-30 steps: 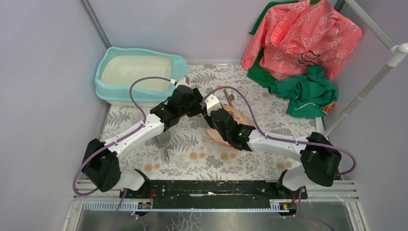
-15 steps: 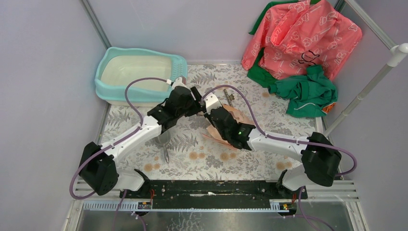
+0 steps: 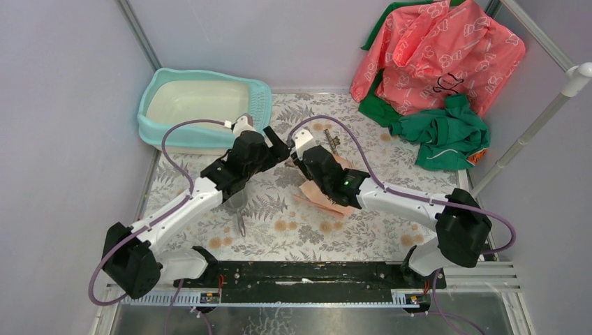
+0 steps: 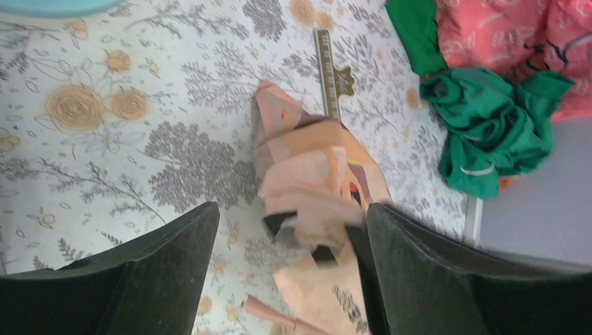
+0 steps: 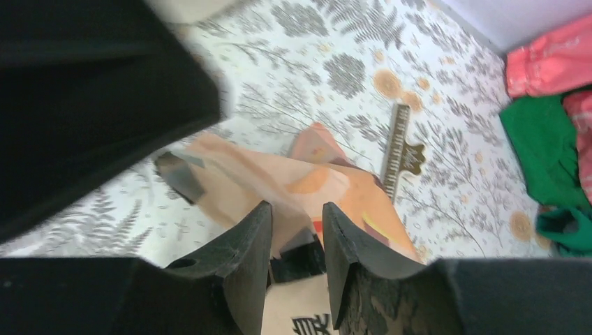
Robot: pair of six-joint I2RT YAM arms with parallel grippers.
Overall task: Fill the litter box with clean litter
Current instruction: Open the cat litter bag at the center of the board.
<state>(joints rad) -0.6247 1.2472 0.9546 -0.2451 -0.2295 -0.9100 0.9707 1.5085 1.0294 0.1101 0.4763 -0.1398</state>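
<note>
Far-left litter box empty, nothing poured yet. The right end effector pinches the printed bag; the left end effector is spread wide, holding nothing.

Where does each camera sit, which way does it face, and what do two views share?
Top external: above, behind the bases, looking down on both arms, litter box, bag.
Left wrist: faces down past its open fingers at the bag.
Right wrist: faces down past fingers pinching the bag.
Both wrist views share the bag.
</note>
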